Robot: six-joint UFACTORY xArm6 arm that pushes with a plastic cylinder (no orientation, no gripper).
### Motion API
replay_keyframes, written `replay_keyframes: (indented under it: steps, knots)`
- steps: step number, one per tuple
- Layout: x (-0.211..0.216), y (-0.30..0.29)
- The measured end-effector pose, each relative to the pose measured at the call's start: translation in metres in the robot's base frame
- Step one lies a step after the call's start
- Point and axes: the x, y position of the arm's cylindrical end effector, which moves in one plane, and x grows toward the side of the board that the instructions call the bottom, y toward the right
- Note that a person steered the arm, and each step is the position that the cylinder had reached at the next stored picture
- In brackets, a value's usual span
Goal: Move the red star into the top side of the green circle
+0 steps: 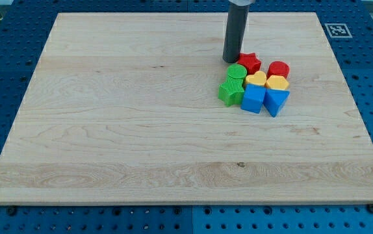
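The red star (pixel 250 62) lies on the wooden board (pixel 141 117), touching the upper right of the green circle (pixel 236 71). My tip (pixel 231 60) rests on the board just left of the red star and just above the green circle, close to both. Below the green circle sits a green star-like block (pixel 231 91).
A tight cluster sits to the right: a red cylinder (pixel 278 69), a yellow heart (pixel 256 79), a yellow block (pixel 277 82), a blue cube (pixel 253 99) and a blue triangle (pixel 276 101). A marker tag (pixel 336 30) sits past the board's top right corner.
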Motion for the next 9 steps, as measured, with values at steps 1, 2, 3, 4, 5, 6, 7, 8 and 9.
replay_keyframes:
  steps: [1,2,3,4,5,6,7,8,9]
  knots:
    - [0.003,0.000]
    - [0.003,0.000]
    - [-0.014,0.008]
    - [-0.017,0.027]
    - [-0.016,0.058]
    - [-0.016,0.059]
    - [-0.010,0.059]
    - [-0.004,0.054]
    - [-0.004,0.030]
